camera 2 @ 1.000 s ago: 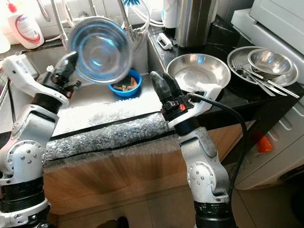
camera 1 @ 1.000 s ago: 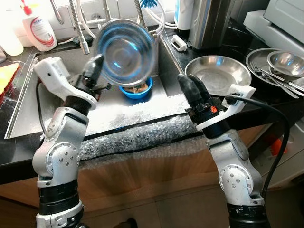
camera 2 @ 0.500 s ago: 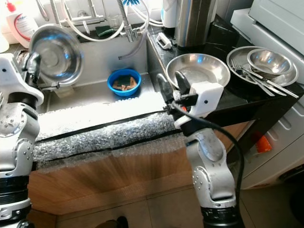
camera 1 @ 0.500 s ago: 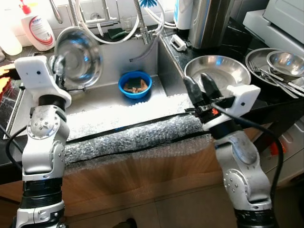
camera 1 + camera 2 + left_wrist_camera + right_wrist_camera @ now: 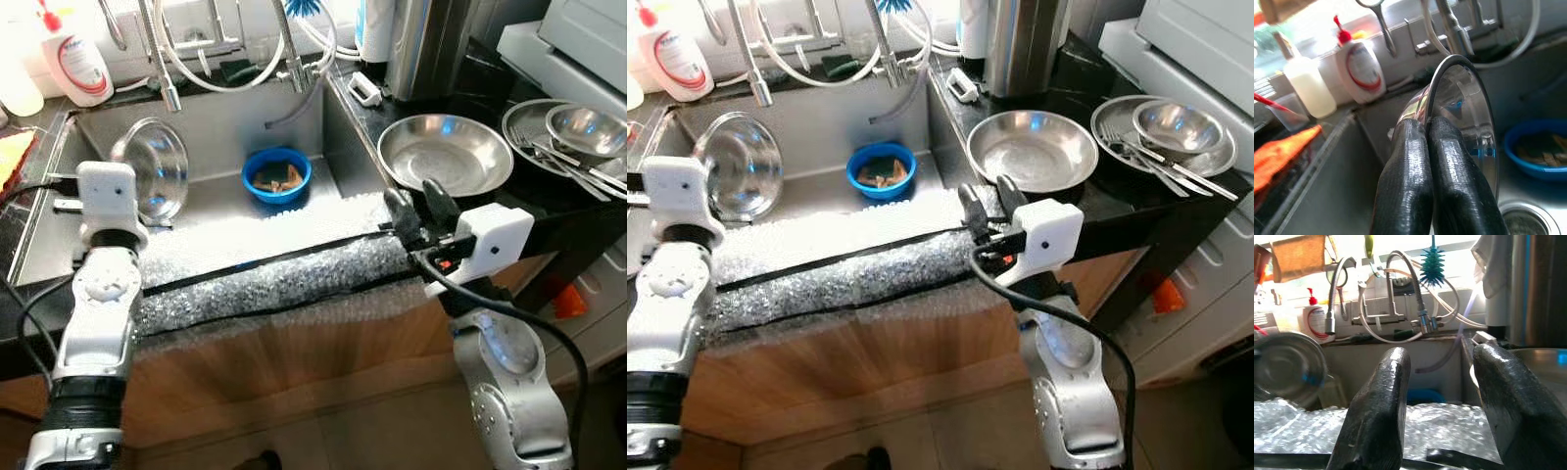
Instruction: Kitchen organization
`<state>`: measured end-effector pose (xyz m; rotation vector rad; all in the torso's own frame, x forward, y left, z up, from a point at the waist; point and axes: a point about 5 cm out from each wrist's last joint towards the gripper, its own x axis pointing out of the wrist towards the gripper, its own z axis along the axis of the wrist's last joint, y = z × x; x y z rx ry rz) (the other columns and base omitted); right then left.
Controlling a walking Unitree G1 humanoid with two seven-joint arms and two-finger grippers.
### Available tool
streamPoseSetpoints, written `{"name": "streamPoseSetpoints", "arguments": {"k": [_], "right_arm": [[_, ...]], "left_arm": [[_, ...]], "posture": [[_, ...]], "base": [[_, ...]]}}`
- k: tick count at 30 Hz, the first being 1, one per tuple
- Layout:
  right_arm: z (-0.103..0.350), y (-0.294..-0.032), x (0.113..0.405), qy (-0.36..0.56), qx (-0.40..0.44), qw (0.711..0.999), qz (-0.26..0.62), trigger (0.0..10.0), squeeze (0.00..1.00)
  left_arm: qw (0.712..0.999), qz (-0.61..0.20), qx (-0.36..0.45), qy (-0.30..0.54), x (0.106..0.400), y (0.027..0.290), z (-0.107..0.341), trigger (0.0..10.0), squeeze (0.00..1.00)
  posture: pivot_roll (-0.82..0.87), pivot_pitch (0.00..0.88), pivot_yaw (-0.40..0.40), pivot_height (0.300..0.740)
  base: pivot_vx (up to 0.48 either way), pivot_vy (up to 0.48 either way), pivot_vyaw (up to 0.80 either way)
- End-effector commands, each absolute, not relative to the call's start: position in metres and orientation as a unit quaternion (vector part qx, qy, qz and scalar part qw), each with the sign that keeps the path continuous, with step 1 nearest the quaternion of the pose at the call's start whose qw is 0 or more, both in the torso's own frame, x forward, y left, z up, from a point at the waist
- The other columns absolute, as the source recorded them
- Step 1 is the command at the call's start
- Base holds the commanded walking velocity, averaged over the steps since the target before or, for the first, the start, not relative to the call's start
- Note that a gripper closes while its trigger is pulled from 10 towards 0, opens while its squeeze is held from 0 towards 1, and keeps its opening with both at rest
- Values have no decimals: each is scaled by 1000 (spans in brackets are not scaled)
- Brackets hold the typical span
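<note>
A steel bowl [image 5: 152, 180] stands on edge in the left part of the sink [image 5: 220, 117]. My left gripper [image 5: 1427, 128] is shut on its rim, both black fingers pinched together against the metal. A blue bowl [image 5: 277, 176] with food scraps sits on the sink floor near the drain. My right gripper [image 5: 415, 203] hovers open at the sink's front right corner, above the bubble wrap, with nothing between its fingers [image 5: 1382, 396].
A strip of bubble wrap [image 5: 274, 284] covers the sink's front edge. A wide steel dish [image 5: 446, 154] lies on the black counter to the right, and beyond it a plate with a small bowl and forks [image 5: 573, 132]. Faucets and hoses [image 5: 162, 59] and a soap bottle [image 5: 76, 64] line the back.
My left arm swung the steel bowl from above the blue bowl leftwards and down into the sink. The right gripper sank lower over the bubble wrap, staying open.
</note>
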<state>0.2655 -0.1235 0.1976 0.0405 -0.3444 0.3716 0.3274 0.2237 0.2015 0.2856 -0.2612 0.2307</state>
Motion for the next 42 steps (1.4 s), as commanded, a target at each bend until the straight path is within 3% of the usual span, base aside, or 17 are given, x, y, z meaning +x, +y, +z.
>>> {"name": "streamPoseSetpoints", "arguments": {"k": [1, 32, 33, 34, 35, 36, 42], "right_arm": [[204, -118, 261, -186, 19, 963, 193, 10000, 0], [197, -104, 259, -165, 28, 963, 212, 10000, 0], [197, -104, 260, -165, 27, 963, 213, 10000, 0], [197, -104, 260, -165, 27, 963, 213, 10000, 0], [197, -104, 260, -165, 27, 963, 213, 10000, 0], [197, -104, 260, -165, 28, 963, 213, 10000, 0], [197, -104, 261, -163, 26, 963, 214, 10000, 0]], "left_arm": [[974, 122, 137, -135, 329, 225, 204, 10000, 0], [995, 59, 57, 52, 344, 218, 159, 10000, 0], [995, 60, 56, 54, 344, 218, 159, 10000, 357], [995, 60, 57, 54, 344, 218, 159, 10000, 875], [995, 60, 58, 54, 344, 218, 159, 10000, 875], [995, 59, 57, 56, 344, 218, 159, 10000, 1000], [995, 56, 50, 59, 344, 217, 159, 10000, 1000]], "posture": [[-79, 121, 67, 740], [-75, 112, 70, 740], [-75, 116, 70, 740], [-75, 116, 70, 740], [-75, 116, 70, 740], [-75, 116, 70, 740], [-74, 119, 68, 740]], "base": [[0, 0, 0], [0, 0, 0], [0, 0, 0], [0, 0, 0], [0, 0, 0], [0, 0, 0], [0, 0, 0]]}}
